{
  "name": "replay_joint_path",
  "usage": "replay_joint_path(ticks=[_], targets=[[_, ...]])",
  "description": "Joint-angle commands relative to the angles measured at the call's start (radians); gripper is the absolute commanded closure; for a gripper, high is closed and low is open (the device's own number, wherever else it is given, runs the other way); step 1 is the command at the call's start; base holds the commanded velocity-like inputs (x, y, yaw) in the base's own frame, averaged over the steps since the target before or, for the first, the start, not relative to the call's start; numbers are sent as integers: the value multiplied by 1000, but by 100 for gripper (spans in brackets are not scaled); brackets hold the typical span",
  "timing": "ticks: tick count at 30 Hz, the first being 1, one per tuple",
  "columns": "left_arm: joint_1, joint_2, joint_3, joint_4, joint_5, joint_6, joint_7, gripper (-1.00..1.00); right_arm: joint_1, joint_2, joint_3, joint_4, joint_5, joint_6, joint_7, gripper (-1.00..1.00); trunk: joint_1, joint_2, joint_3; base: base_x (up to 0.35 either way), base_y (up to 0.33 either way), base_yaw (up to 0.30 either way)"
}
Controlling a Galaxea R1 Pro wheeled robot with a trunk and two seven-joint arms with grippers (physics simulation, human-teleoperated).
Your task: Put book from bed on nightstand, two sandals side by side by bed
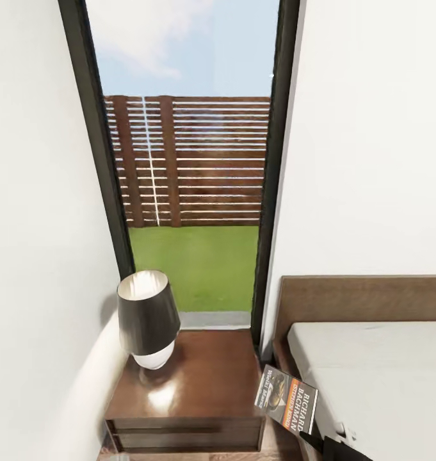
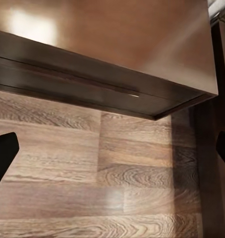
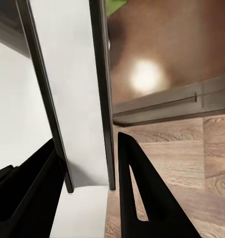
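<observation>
The book [image 1: 286,399], dark-covered with an orange band, hangs tilted over the gap between the nightstand [image 1: 198,384] and the bed [image 1: 384,378]. My right gripper [image 1: 321,442] is shut on its lower corner. In the right wrist view the book [image 3: 73,99] stands edge-on between the two black fingers [image 3: 142,198] of the right gripper [image 3: 90,163], with the nightstand top [image 3: 162,54] beyond it. My left gripper [image 2: 112,151] is open over the wood floor in front of the nightstand's drawer front [image 2: 92,84]. The sandals are out of view.
A black-shaded lamp [image 1: 147,320] on a white base stands at the nightstand's back left. A tall dark-framed window [image 1: 192,192] rises behind it, with white walls on either side. The brown headboard [image 1: 365,298] runs behind the grey mattress.
</observation>
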Motion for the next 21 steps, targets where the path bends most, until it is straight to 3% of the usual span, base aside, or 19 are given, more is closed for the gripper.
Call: replay_joint_path(ticks=[1, 21], targets=[[-1, 0, 5, 1, 2, 0, -7, -100, -1, 0, -11, 0, -1, 11, 4, 100, 1, -1, -1, 332, 0, 0], [-1, -1, 5, 1, 2, 0, -7, -100, -1, 0, -11, 0, -1, 11, 4, 100, 1, -1, -1, 331, 0, 0]])
